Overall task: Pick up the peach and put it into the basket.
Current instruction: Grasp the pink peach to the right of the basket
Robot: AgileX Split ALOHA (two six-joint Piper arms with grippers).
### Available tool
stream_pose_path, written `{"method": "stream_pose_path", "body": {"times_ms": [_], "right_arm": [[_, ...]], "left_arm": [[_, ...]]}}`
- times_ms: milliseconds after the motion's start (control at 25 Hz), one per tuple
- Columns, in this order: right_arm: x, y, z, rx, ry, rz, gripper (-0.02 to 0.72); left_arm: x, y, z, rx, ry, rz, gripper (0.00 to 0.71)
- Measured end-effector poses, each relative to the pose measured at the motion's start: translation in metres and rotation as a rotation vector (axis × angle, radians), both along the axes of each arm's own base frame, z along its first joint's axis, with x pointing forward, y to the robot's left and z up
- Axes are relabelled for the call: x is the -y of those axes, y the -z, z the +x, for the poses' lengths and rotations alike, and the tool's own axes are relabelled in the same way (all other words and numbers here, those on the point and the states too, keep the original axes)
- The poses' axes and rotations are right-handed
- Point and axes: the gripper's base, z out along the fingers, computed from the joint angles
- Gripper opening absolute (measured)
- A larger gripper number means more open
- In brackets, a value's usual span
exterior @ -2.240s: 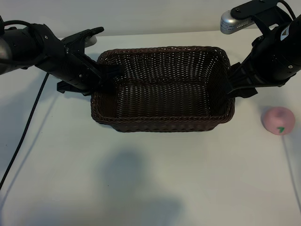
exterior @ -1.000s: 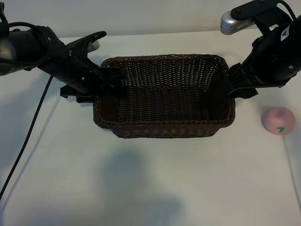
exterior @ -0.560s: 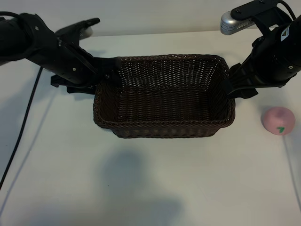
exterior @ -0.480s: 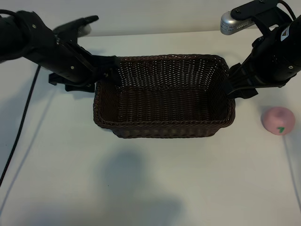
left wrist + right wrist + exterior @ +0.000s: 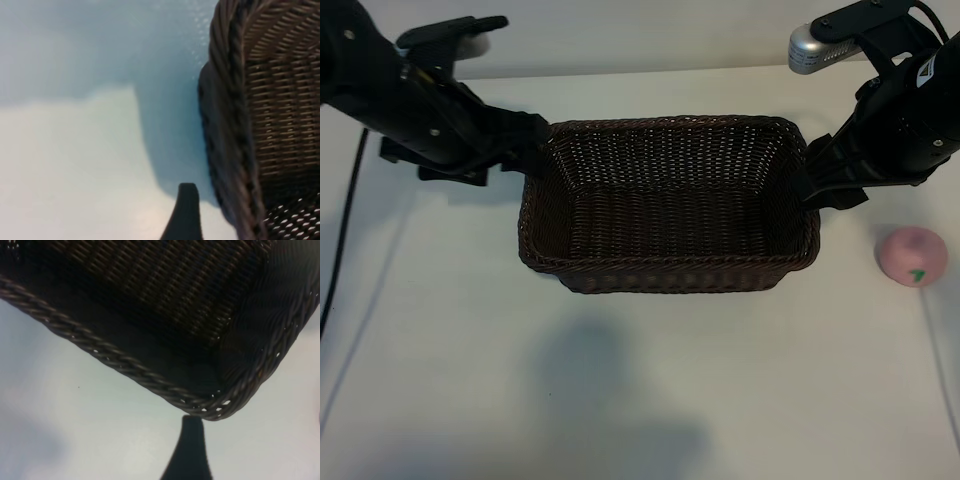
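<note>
1. Pulling back from the big dark-brown woven wicker basket [image 5: 668, 203], the left gripper [image 5: 535, 135] now sits off its left end, jaws wide, holding nothing; the basket slid a little earlier
2. At the basket's right end, the right gripper [image 5: 813, 178] has its jaws wide at the rim
3. Away to the right, the small round pale-pink toy peach [image 5: 911, 256] lies on the white table [image 5: 650, 380]
4. Nothing is picked up yet; grabbing and dropping are left

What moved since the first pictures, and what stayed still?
The left gripper let go of the dark-brown woven wicker basket and pulled back to the left. The basket shifted slightly. The right gripper stays at the basket's right end; the small pale-pink peach hasn't moved.
</note>
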Motion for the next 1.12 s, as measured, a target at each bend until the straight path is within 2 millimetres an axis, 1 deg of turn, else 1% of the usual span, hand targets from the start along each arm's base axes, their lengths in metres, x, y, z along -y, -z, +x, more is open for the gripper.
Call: {"method": "stream_pose_path", "body": {"times_ms": [80,200,440,560,720,880,960,1120], "right_arm": [[0.000,0.000,0.000,-0.001,0.000,0.000,0.594],[0.000,0.000,0.000,-0.001,0.001,0.000,0.594],[0.000,0.000,0.000,-0.001,0.000,0.000,0.594],[0.000,0.000,0.000,-0.001,0.000,0.000,0.594],[0.000,0.000,0.000,-0.001,0.000,0.000,0.594],[0.000,0.000,0.000,-0.001,0.000,-0.001,0.594],[0.000,0.000,0.000,-0.001,0.000,-0.001,0.594],[0.000,0.000,0.000,-0.002,0.000,-0.001,0.594]], "left_arm": [[-0.016,-0.007,0.000,0.006,-0.037,-0.002,0.650],[-0.047,-0.018,-0.002,0.006,-0.091,0.004,0.642],[-0.105,-0.046,-0.017,0.056,-0.197,0.027,0.629],[-0.124,-0.056,-0.024,0.082,-0.245,0.034,0.622],[-0.137,-0.067,-0.033,0.100,-0.281,0.039,0.617],[-0.140,-0.081,-0.047,0.112,-0.273,0.044,0.611],[-0.137,-0.093,-0.057,0.141,-0.259,0.051,0.607],[-0.132,-0.126,-0.084,0.256,-0.256,0.066,0.599]]}}
